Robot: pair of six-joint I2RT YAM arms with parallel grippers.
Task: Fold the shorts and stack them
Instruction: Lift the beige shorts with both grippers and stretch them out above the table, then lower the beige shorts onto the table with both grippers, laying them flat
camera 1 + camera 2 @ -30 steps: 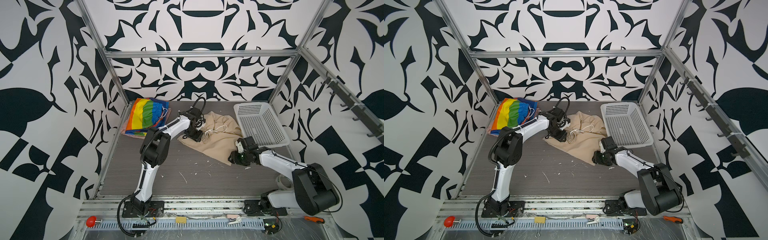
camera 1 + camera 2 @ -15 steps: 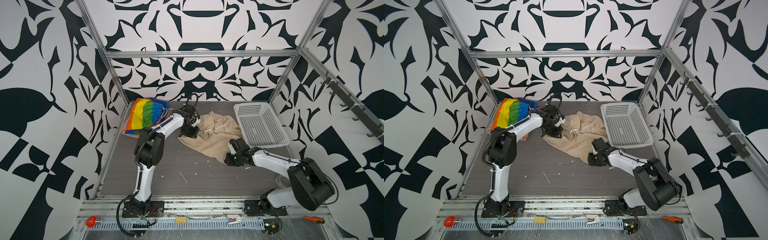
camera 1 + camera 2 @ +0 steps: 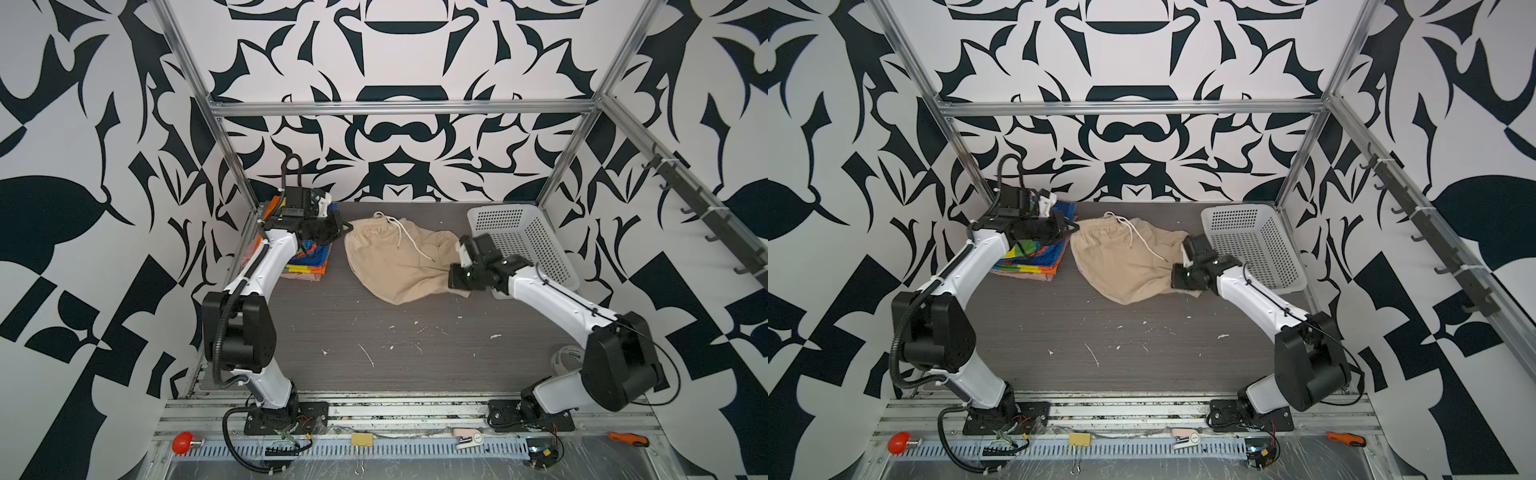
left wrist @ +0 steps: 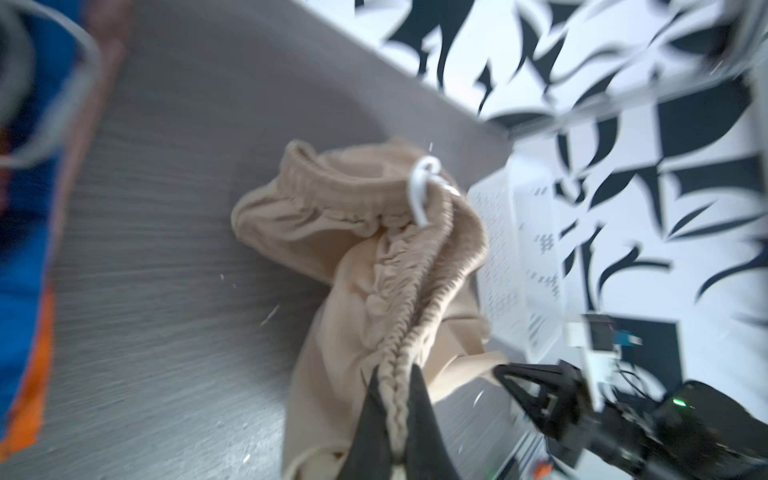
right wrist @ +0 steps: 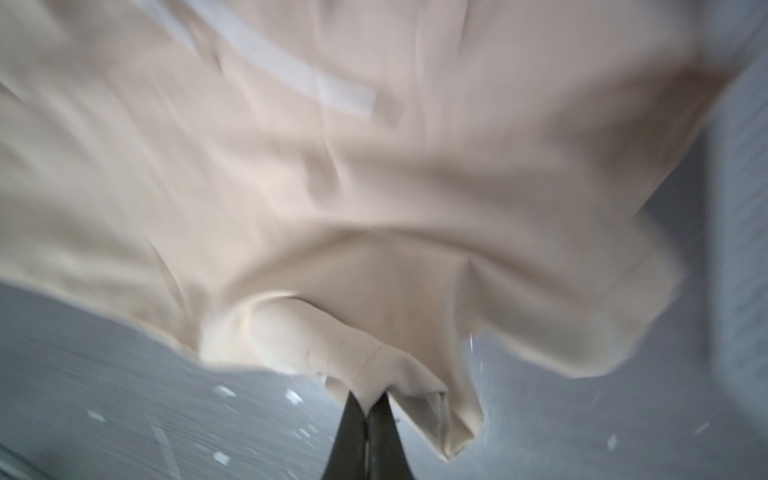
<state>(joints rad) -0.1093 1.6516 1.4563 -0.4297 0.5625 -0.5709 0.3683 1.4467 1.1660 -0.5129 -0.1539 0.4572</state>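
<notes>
The beige shorts (image 3: 399, 257) (image 3: 1125, 259) sit toward the back of the table, around its middle, spread between the two arms. Their gathered waist lies to the left and a leg reaches out to the right. A white drawstring (image 3: 402, 233) (image 3: 1139, 239) trails loose across the front of them.

The left gripper (image 3: 345, 227) (image 4: 394, 409) is pinched shut on the elastic waistband. The left wrist view shows its dark fingers (image 4: 368, 432) pressed on either side of the puckered band, though that picture is smeared. The right gripper (image 5: 368, 405) is clamped on a corner of the leg hem. Its jaws are together with the cloth squeezed between them, and the rest of the fabric billows away from it. That view is blurred as well.

Just left of the beige pair, in the back left corner, the rainbow-striped shorts (image 3: 311, 259) (image 3: 1040, 257) lie folded. The left arm reaches over them. A salmon-pink edge (image 3: 1019, 272) peeks out beneath that pile, and I can't make out more of it.

To the right, close beside the held leg, stands a white perforated basket (image 3: 498, 216) (image 3: 1233, 218) against the back right corner. The dark grey wood-grain table (image 3: 374, 332) (image 3: 1100, 324) is speckled with small white flecks in front of the shorts.
</notes>
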